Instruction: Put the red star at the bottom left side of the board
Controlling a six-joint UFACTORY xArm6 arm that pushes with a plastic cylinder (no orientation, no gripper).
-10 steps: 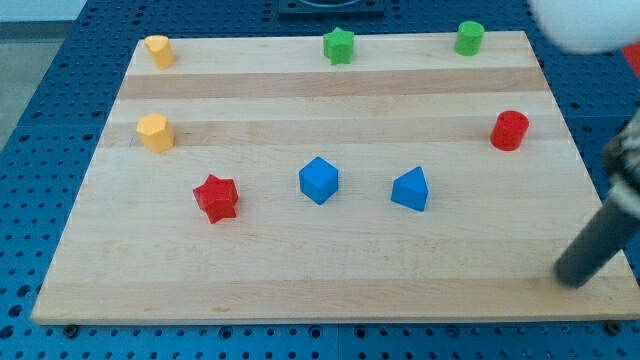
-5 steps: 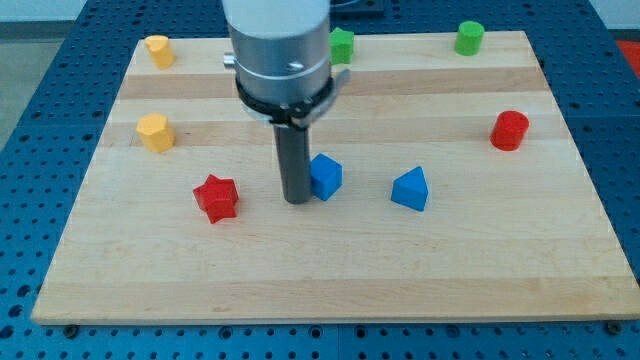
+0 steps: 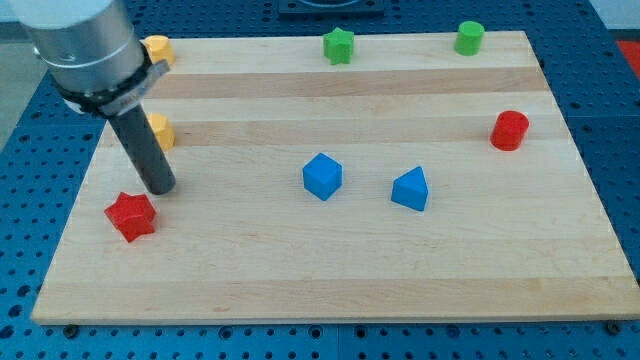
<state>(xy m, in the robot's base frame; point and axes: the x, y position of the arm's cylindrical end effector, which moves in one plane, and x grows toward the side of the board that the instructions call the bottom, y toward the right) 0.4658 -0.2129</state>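
The red star [image 3: 131, 215] lies on the wooden board [image 3: 330, 270] near its left edge, in the lower left part. My tip [image 3: 160, 187] rests on the board just above and to the right of the red star, close to it; I cannot tell if they touch. The rod and arm rise toward the view's top left and partly hide two yellow blocks.
A yellow block [image 3: 159, 130] sits behind the rod, another yellow block [image 3: 156, 46] at the top left corner. A green star [image 3: 339, 45] and green cylinder [image 3: 469, 37] are at the top. A red cylinder [image 3: 510, 130] is at right. A blue cube [image 3: 322, 177] and blue triangular block [image 3: 411, 189] sit mid-board.
My tip swept in from the right past the blue cube to the left side. The red star has moved left and slightly down, toward the board's left edge.
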